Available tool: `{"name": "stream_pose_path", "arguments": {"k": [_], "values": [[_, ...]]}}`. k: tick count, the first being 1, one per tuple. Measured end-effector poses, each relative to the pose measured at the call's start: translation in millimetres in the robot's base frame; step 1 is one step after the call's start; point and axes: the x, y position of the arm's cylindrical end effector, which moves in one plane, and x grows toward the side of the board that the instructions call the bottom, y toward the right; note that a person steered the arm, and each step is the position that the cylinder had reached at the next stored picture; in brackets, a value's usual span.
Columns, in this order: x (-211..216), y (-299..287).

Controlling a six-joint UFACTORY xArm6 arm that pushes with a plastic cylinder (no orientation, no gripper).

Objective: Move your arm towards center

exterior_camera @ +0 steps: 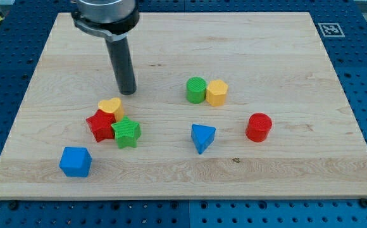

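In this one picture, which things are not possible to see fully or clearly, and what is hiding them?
- Arm above the rod: cut off by the view's top edge. My tip shows, above the yellow heart block.
- Red star block: partly covered by the green star block.
- Green cylinder and yellow block: touching or a thin gap, cannot tell.
- Marker at the top right: too small to read.

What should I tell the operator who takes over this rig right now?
My tip rests on the board, up and left of centre, just above the yellow heart.
That heart touches the red star and green star.
The green cylinder and yellow hexagon sit right of the tip.
Done: nothing is evident yet.
Left: slide the tip right and slightly down to centre, between the two clusters.
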Motion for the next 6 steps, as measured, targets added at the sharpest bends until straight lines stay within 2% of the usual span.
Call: {"name": "stream_pose_path", "arguments": {"k": [3,4,6], "values": [[57.7,-7.4],[43.9,-18.0],[-30.4,43.1]]}}
